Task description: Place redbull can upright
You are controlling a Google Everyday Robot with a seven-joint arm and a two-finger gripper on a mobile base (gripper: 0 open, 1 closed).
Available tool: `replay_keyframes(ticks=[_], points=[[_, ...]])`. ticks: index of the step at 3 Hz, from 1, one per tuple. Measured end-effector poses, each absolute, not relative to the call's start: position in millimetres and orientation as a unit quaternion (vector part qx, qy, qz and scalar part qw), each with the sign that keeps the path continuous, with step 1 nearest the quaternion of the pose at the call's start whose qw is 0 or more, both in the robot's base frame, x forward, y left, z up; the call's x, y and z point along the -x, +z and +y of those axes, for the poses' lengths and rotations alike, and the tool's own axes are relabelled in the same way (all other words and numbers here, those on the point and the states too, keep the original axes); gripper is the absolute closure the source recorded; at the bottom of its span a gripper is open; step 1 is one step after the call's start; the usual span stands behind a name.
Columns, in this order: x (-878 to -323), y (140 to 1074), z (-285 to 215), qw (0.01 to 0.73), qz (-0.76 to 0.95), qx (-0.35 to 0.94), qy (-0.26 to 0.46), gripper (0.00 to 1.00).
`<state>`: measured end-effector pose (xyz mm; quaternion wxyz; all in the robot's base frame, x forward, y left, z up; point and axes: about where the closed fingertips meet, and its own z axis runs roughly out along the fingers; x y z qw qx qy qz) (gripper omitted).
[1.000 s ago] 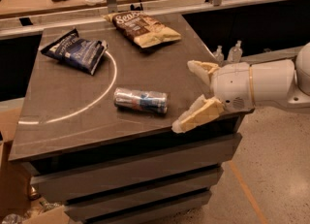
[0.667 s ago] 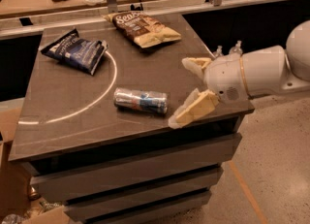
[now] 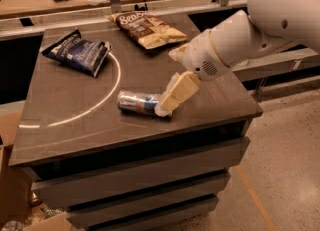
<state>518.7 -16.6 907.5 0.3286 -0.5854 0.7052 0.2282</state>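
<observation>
Gripper point(image 3: 168, 83) fingers stand spread wide, holding nothing, at the 3 o'clock end of the redbull can point(image 3: 137, 102). The nearer finger point(image 3: 175, 94) slants down to the can's right end and overlaps it in this view (whether it actually touches cannot be told), while the other finger point(image 3: 179, 53) sits well up toward 1 o'clock, apart from the can.

The can lies on its side on the dark table point(image 3: 75, 140), its length running 9 to 3 o'clock, near the table's middle and just outside the white arc point(image 3: 107, 92) painted on the top. So the task looks barely begun: no grasp is made, nothing is lifted, and the can is not upright. Judging from this, closing on the can, tipping it onto its base and letting go all remain.

From the can, a blue chip bag point(image 3: 77, 52) lies at about 10 o'clock and a tan chip bag point(image 3: 147, 27) at about 12 o'clock, both well apart from it. Neither seems to block the approach. The likelier trouble is the round can rolling away toward 12 or 6 o'clock if the near finger nudges its end.
</observation>
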Motion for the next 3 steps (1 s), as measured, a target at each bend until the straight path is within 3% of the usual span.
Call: replay_keyframes(ticks=[3], points=[[-547.9, 857.6, 36.9, 0.214, 0.699, 0.669, 0.135, 0.00]])
